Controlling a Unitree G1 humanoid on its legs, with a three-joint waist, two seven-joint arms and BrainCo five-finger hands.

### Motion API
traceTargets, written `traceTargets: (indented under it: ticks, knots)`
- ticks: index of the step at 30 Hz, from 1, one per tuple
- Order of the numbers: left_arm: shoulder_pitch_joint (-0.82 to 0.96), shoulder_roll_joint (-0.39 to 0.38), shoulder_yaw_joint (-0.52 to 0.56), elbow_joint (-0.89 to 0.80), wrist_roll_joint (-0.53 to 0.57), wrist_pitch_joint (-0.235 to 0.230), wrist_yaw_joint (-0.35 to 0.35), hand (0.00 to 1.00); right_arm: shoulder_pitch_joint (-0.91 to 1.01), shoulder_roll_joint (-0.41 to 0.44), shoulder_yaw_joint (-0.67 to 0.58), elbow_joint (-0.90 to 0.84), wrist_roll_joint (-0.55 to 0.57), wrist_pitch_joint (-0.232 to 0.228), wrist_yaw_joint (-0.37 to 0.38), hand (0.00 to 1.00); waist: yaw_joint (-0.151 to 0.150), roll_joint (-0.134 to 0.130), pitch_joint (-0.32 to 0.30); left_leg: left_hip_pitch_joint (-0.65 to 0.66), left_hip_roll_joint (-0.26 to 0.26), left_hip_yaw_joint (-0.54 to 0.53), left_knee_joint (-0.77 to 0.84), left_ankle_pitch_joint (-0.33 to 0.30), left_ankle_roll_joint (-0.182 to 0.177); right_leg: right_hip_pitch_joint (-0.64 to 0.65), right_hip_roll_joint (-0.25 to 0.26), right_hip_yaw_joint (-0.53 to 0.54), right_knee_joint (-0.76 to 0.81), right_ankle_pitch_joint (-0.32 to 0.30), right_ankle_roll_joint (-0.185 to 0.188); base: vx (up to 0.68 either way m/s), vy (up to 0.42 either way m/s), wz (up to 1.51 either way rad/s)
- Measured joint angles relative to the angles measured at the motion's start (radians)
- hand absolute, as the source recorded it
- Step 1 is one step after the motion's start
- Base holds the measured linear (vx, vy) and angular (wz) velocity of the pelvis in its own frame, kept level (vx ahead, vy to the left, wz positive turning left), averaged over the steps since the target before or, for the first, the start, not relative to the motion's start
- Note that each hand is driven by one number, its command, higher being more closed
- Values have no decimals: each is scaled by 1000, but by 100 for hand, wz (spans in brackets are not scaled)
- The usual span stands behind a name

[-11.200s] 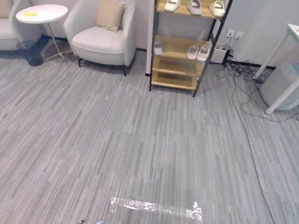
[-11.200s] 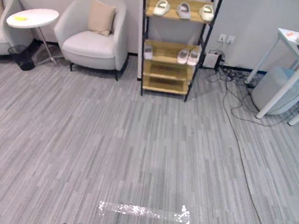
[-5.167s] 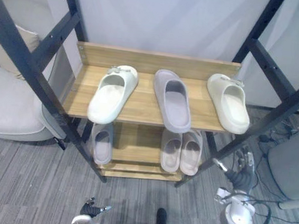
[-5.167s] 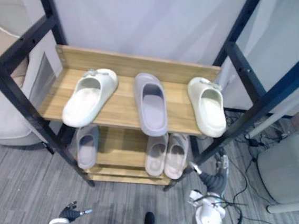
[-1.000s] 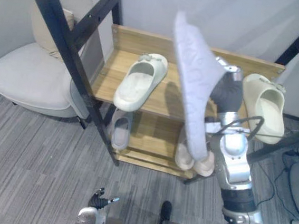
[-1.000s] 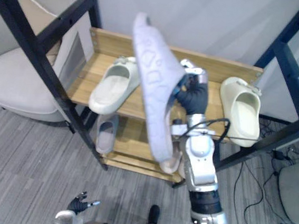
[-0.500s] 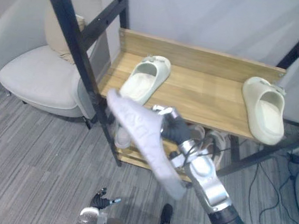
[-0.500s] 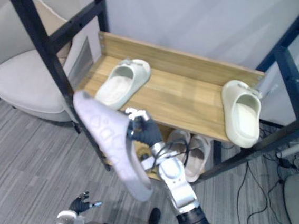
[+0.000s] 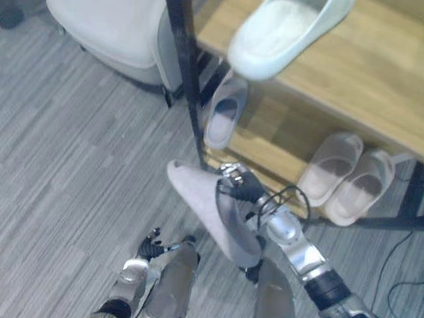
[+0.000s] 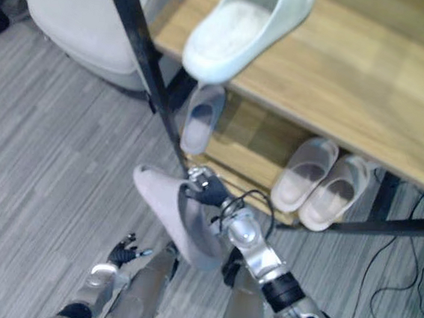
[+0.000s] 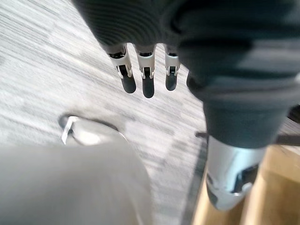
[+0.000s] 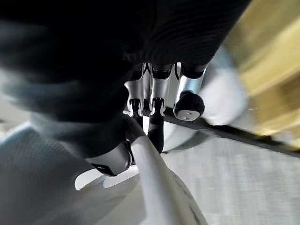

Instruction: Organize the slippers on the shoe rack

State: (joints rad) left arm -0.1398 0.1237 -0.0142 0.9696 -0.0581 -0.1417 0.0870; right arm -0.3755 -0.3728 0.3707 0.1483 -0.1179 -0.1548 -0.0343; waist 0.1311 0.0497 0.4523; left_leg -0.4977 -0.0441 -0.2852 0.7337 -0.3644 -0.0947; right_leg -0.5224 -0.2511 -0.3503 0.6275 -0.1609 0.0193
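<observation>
Since the right hand (image 9: pixel 239 186) pinched the slipper (image 9: pixel 201 205) by its rim, left hand (image 9: pixel 150 244) slack-fingered, clipping the rack post (image 9: pixel 181 58) could've dislodged it.

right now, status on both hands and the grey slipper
Right robot hand shut on grey slipper, low in front of the shoe rack. Left robot hand open, idle by the floor. Black rack post stands close to the slipper.

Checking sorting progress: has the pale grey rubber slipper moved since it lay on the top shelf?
Yes. The pale grey rubber slipper has left the wooden top shelf and now hangs below it, by the black rack post, gripped in the right hand.
</observation>
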Motion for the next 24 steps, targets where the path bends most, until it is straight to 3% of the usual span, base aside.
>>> traceTargets:
  ticks: [6, 8, 15, 24]
  knots:
    - [18, -1, 31, 0, -46, 6, 29, 0, -129, -62, -179, -17, 3, 7, -125, 100, 9, -12, 33, -205, -20, -3, 196, -57, -19, -214, -41, 16, 216, -73, -15, -84, 5, 4]
    - [17, -4, 43, -21, -53, 8, 42, 0, -166, -61, -230, -59, 3, 7, -174, 100, 18, -30, 45, -272, -25, -4, 257, -74, -28, -285, -54, 24, 286, -109, -13, -70, -5, 6]
    - [23, -42, 104, -78, -54, 18, 47, 0, -228, -61, -333, -134, -26, 17, -314, 100, 41, -42, 53, -389, -26, -18, 353, -92, -54, -389, -83, 1, 400, -157, -35, -25, -26, 12]
    - [34, -62, 111, -118, -60, 19, 73, 0, -426, -62, -414, -56, -121, 115, -445, 100, 62, -43, 52, -485, -33, -42, 403, -93, -67, -472, -109, -29, 471, -184, -52, -3, -3, 8]
